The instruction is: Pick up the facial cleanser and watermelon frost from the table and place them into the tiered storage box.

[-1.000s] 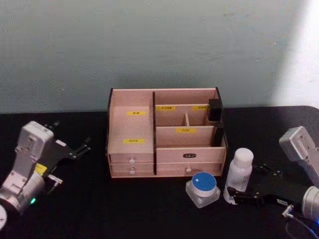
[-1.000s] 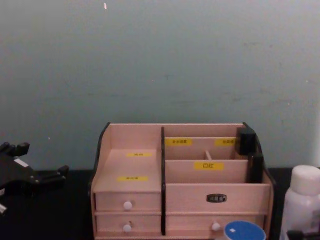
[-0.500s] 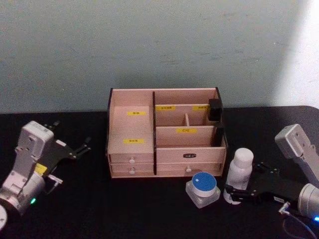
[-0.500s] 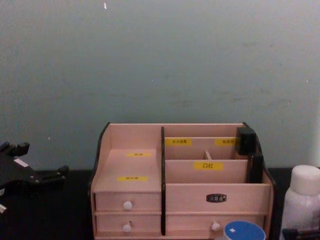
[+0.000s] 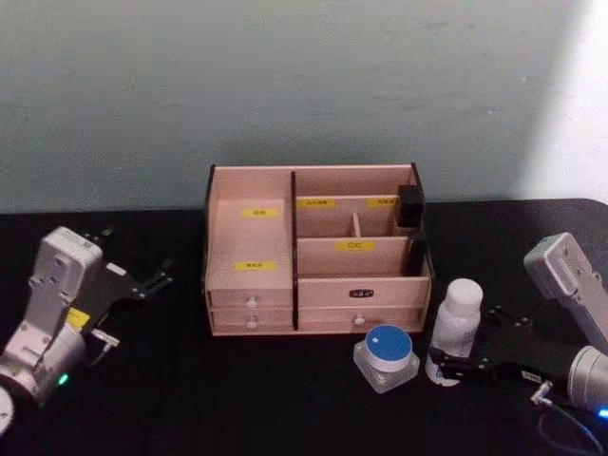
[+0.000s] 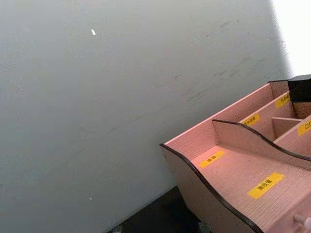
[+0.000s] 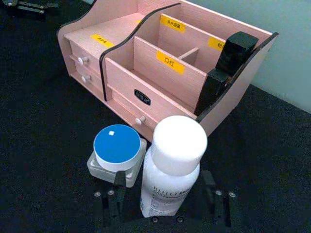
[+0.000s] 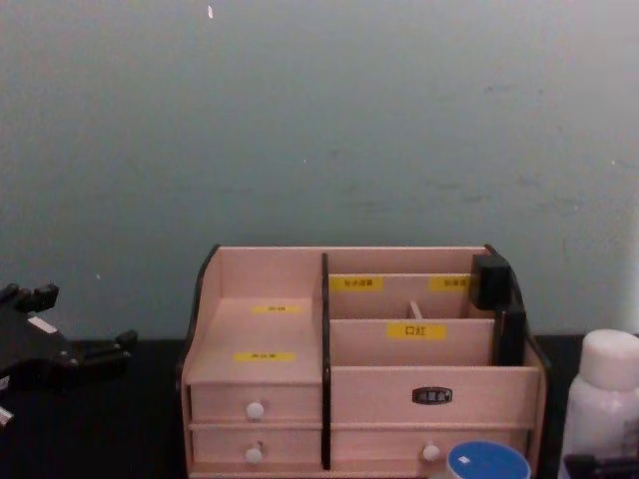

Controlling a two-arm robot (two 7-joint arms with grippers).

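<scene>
Head view, contents of the black counter listed from the right pincer outward. Item 1: white bottle, upright on the counter, white cap, dark print on its lower body; it stands between the pincer's two fingers at their tips. Item 2: blue-lidded jar, clear squarish body, on the counter just beside the pincer on the robot's-left side, close to the bottle, with no visible contact between them. Item 3: tiered storage box, light wood with dark trim, yellow labels and white-knobbed drawers, standing beyond the pincer towards the teal wall, with the jar in front of its lower drawer and the bottle off past its right end. Two black upright pieces sit at the box's end nearest the pincer; what they are cannot be told. Right wrist view: the pincer is spread wide, one finger on the jar side and the other across the bottle, with a gap to the bottle's base on each side; nothing is gripped. That jar-side finger lies just beside the jar's corner. The box's open compartments show nothing but the black pieces. Left pincer: fingers spread, empty, off the far side of the box from the right pincer, well apart from it.
</scene>
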